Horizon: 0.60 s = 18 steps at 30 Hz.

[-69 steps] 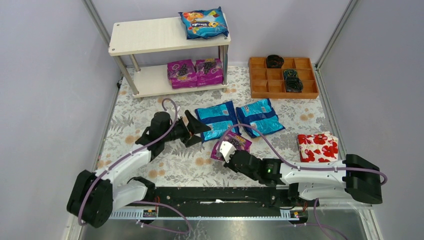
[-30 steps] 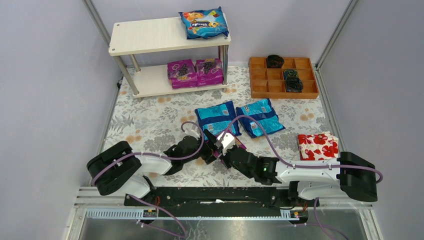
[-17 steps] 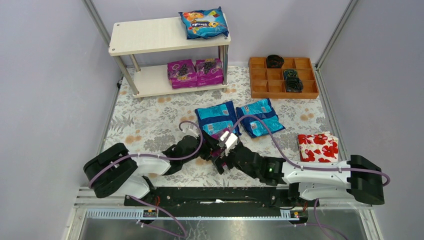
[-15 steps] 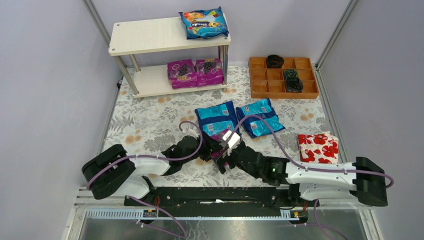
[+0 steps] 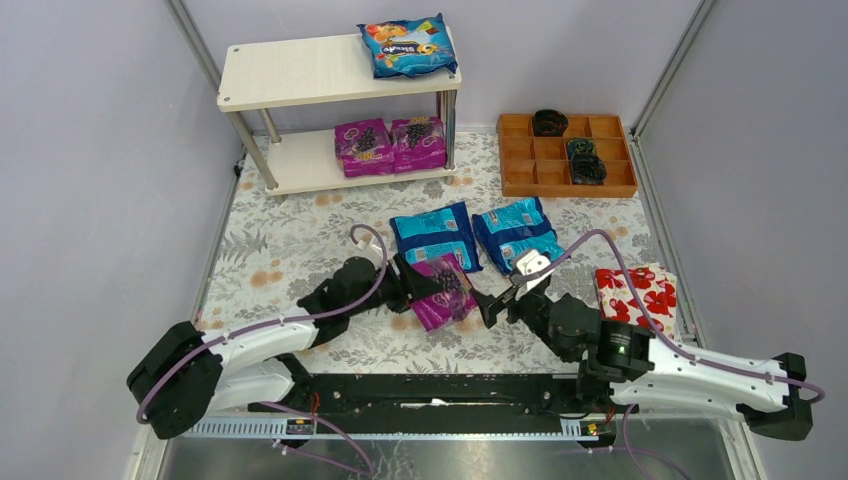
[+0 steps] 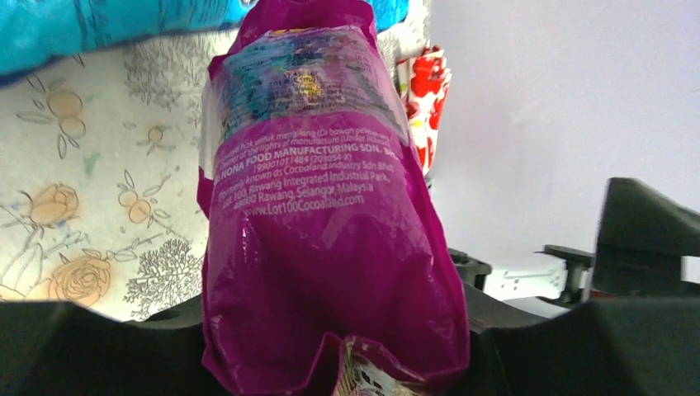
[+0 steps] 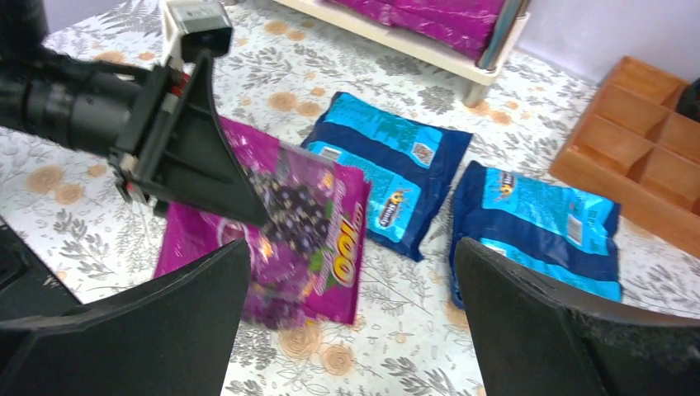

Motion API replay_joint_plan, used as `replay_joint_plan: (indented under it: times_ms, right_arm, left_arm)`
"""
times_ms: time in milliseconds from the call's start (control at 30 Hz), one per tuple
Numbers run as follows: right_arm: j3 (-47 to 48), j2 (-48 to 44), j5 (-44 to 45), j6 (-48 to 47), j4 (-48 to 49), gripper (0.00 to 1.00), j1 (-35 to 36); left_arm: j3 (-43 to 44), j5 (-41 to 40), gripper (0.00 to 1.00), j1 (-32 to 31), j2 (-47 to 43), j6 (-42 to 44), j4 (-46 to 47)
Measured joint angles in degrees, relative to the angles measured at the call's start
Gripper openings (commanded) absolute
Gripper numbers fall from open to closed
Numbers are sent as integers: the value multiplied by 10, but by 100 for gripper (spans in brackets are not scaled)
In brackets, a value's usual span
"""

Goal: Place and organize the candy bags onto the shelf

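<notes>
My left gripper (image 5: 425, 283) is shut on a purple candy bag (image 5: 445, 292), holding it by one end; the bag (image 6: 322, 206) fills the left wrist view between both fingers. My right gripper (image 5: 497, 300) stands open just right of that bag (image 7: 285, 231), touching nothing. Two blue candy bags (image 5: 433, 238) (image 5: 517, 232) lie on the table behind it. The shelf (image 5: 300, 70) stands at the back left with a blue bag (image 5: 408, 45) on top and two purple bags (image 5: 365, 147) (image 5: 418, 143) on the lower board.
An orange compartment tray (image 5: 520, 185) with dark items sits at the back right. A white packet with red flowers (image 5: 635, 292) lies behind my right arm. Grey walls close in the floral table mat (image 5: 290, 240) on three sides.
My right gripper opened, let go of the purple bag and drew back to the right. My left gripper closed on the bag and now holds it alone, slightly further left.
</notes>
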Motion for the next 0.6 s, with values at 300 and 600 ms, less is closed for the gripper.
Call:
replay_joint_plan:
  times_ms: [300,600]
  right_arm:
    - [0,-63,49,-14,-55,100,0]
    - [-3,-72,57,-6,-84,100,0]
  left_arm:
    - [38,125,48,167,-20,-8,0]
    - [66,231,48,382,-36,-40,24]
